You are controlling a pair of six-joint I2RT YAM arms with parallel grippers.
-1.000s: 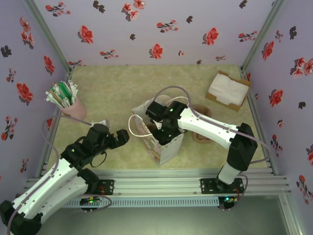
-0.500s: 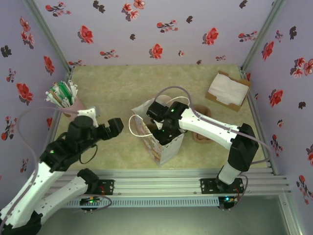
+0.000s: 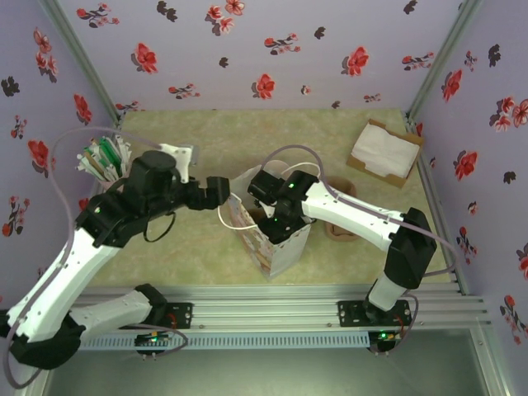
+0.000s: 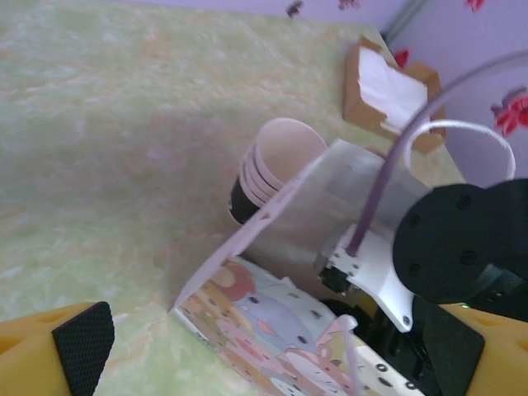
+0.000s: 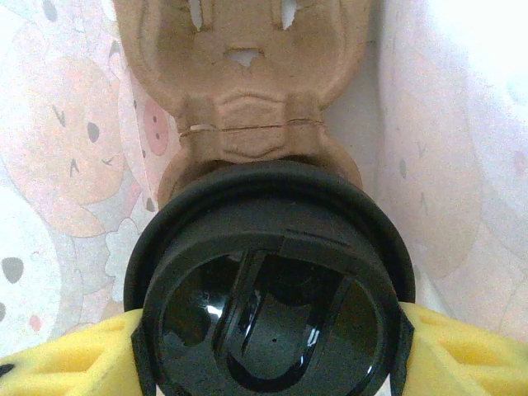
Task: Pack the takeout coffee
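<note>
While its yellow pads press both sides of the black lid, the right gripper holds the takeout coffee low in the wrist frame, inside the cartoon-printed bag, a cardboard carrier at the top. The left gripper gapes wide, holding nothing, beside the bag's left edge, mid-frame.

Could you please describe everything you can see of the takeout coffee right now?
The takeout coffee shows from above as a round, glossy black plastic lid with a raised rim and a moulded sip tab. The cup's sides are hidden beneath it. It sits inside the cartoon-printed paper bag, with a brown moulded-pulp carrier just beyond it. The right gripper holds it, with a yellow pad against each side of the lid.
</note>
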